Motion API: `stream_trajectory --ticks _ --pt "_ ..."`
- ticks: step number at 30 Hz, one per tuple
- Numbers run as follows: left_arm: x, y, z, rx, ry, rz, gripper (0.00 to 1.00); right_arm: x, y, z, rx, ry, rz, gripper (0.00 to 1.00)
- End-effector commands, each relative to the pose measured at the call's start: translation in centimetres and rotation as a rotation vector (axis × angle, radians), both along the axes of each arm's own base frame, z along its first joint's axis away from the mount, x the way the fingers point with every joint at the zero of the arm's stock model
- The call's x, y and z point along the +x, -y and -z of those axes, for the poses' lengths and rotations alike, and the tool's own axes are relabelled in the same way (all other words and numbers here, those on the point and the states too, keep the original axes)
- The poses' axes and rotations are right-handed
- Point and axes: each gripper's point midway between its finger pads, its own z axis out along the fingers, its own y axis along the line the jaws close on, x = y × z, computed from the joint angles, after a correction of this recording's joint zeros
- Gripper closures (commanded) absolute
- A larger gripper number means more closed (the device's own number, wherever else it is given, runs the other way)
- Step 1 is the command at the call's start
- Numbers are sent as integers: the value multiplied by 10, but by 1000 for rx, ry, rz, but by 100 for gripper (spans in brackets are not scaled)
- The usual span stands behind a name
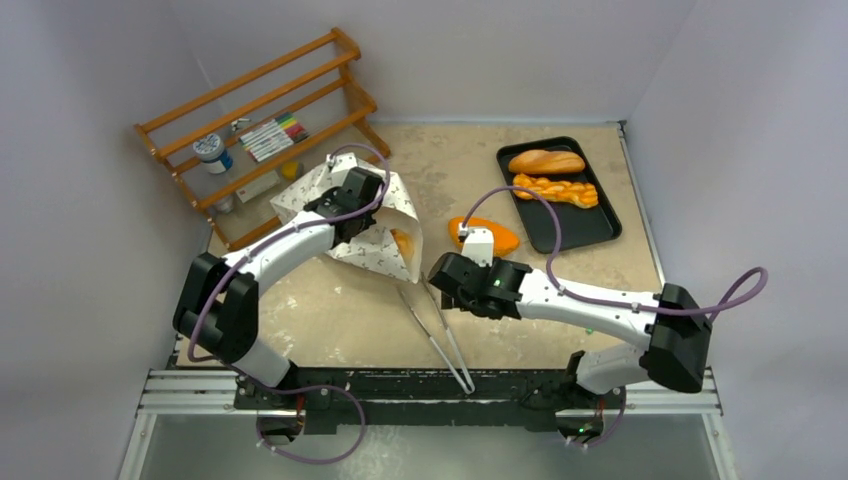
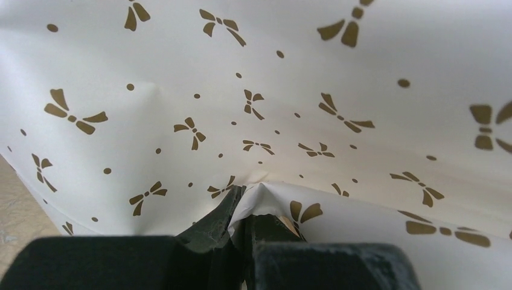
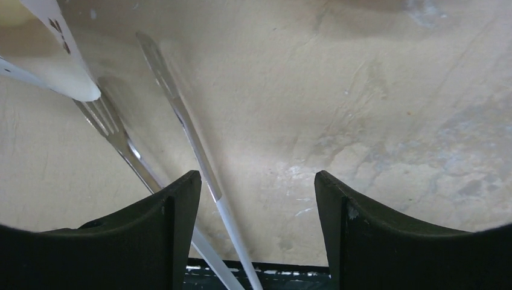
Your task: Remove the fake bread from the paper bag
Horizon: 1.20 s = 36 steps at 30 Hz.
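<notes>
The off-white paper bag (image 1: 372, 222) with dark marks lies on its side left of centre, its mouth toward the right. An orange piece of fake bread (image 1: 403, 243) shows inside the mouth. My left gripper (image 1: 347, 200) is shut on a fold of the bag's upper wall (image 2: 284, 202), and the bag's printed paper (image 2: 253, 90) fills the left wrist view. My right gripper (image 1: 448, 283) is open and empty, hovering low over the table (image 3: 256, 187) just right of the bag's mouth. An orange bread (image 1: 487, 236) lies on the table behind it.
Metal tongs (image 1: 440, 335) lie under the right gripper, also seen in the right wrist view (image 3: 181, 121). A black tray (image 1: 590, 225) at the back right holds two breads. A wooden rack (image 1: 262, 115) with markers and a jar stands at the back left.
</notes>
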Motion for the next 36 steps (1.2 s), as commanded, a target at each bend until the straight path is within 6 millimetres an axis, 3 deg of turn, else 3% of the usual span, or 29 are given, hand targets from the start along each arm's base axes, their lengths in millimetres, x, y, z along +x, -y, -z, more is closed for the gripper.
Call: stream_trajectory --ticks 1,8,14,23,26,33,36 --pt "11 -14 -36 2 110 -50 100 0 -38 2 131 -2 -106 29" --pt "9 -18 -34 15 102 -56 100 -11 -63 32 100 -44 -169 28" --pt "9 -19 -36 23 99 -54 100 -16 -54 69 27 -88 -153 30" --pt "7 -18 -33 20 91 -48 100 -20 -42 64 51 -64 -127 32" --pt "7 -18 -32 18 87 -47 100 -24 -38 70 34 -86 -140 33" --pt "3 -20 -30 20 83 -48 100 -34 -40 98 13 -152 -161 44" --pt "3 -20 -31 20 84 -46 100 -34 -41 101 6 -152 -159 55"
